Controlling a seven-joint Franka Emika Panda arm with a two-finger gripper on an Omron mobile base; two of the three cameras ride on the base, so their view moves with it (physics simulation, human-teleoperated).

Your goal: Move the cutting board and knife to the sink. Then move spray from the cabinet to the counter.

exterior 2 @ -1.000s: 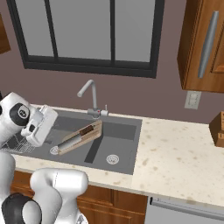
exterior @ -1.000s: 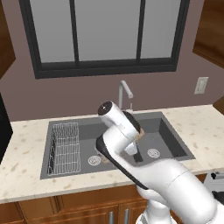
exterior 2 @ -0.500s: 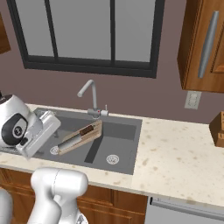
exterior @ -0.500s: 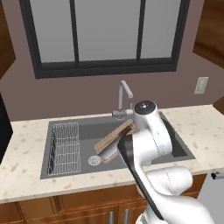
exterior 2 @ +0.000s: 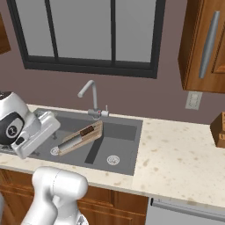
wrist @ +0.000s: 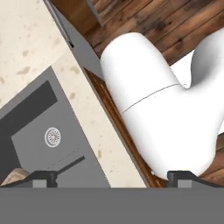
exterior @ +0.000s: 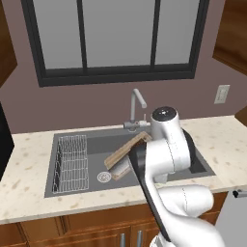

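Note:
The cutting board (exterior 2: 83, 136) leans tilted in the left basin of the dark grey sink (exterior 2: 125, 132), with the knife (exterior 2: 77, 137) lying on it, dark handle uppermost. In the left base view the cutting board (exterior: 126, 150) shows beside the wire rack (exterior: 72, 161), partly behind my arm. My gripper (wrist: 113, 178) is open with nothing between its fingertips (wrist: 43, 177); it looks down on the sink's right basin (wrist: 52, 137) and the counter (wrist: 26, 65). The cabinet (exterior 2: 197, 48) at upper right is closed, so the spray is hidden.
A curved silver faucet (exterior 2: 90, 94) stands behind the sink. A brown wooden block (exterior 2: 218, 129) sits at the counter's far right, below a wall outlet (exterior 2: 192, 100). A grey appliance front (exterior 2: 184, 211) lies under the counter's edge.
My arm has swung away from over the sink, to the right and back toward the base. The board and knife stay in the sink. The jaws remain wide.

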